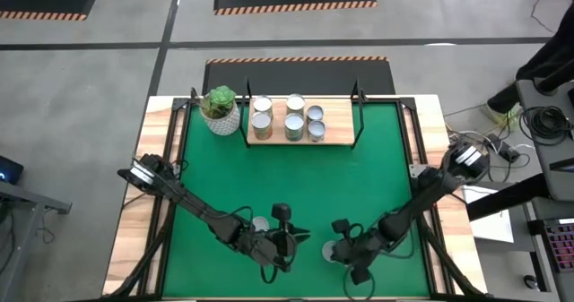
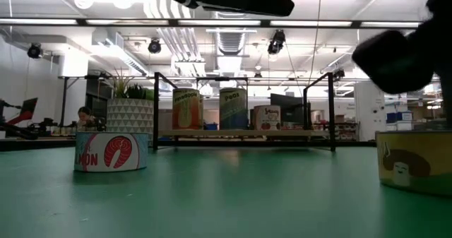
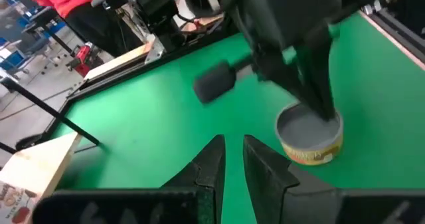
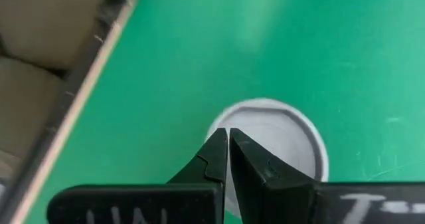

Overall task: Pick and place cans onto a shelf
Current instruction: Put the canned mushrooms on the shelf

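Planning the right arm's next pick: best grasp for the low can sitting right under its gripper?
Probably from straight above, fingers straddling the round side wall. The flat can stands upright on the green mat, lid up, low and wide, with bare mat around it. The right gripper hangs over its lid but is shut, so it must open wider than the can first.

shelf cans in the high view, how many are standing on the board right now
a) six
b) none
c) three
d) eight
a: six round can tops show on the light-wood shelf in the high view, in three short columns beside the potted plant, while two flat tins lie on the green mat near the arms.
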Controlling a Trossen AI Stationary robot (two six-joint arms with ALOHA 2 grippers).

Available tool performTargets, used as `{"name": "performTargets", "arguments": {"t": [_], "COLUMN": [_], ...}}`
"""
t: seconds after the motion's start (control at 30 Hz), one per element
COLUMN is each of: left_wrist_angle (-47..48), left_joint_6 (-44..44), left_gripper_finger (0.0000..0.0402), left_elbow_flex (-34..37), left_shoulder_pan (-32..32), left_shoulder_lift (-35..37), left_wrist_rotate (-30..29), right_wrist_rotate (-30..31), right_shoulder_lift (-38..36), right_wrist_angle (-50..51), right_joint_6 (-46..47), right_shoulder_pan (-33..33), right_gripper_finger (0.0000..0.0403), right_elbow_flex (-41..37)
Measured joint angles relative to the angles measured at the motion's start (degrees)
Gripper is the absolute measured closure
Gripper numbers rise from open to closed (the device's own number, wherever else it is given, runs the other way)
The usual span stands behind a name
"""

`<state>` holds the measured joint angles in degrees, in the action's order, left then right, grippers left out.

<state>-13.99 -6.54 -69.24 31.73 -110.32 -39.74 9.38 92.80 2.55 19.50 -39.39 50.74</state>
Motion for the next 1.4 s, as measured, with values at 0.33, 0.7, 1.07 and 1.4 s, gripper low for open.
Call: {"name": "performTargets", "arguments": {"t": [0.33,0.7,1.07,1.4], "left_wrist_angle": [0.6,11.9,11.4,11.0], "left_joint_6": [-8.6,-0.4,1.3,1.3], "left_gripper_finger": [0.0365,0.0365,0.0365,0.0365], "left_elbow_flex": [-1.0,-0.7,-0.7,-0.7], "left_shoulder_pan": [0.7,0.7,0.7,0.7], "left_shoulder_lift": [1.7,2.4,2.4,2.3], "left_wrist_rotate": [-4.2,-7.0,-6.8,-6.8], "right_wrist_rotate": [12.7,12.6,6.7,9.4], "right_shoulder_lift": [5.5,-2.1,1.7,5.9], "right_wrist_angle": [4.8,7.8,7.5,7.0], "right_joint_6": [-1.1,-8.0,-6.1,-6.2], "right_shoulder_pan": [6.4,9.1,8.5,8.8], "right_gripper_finger": [0.0394,0.0393,0.0282,0.0248], "right_elbow_flex": [4.7,4.3,4.3,4.8]}}
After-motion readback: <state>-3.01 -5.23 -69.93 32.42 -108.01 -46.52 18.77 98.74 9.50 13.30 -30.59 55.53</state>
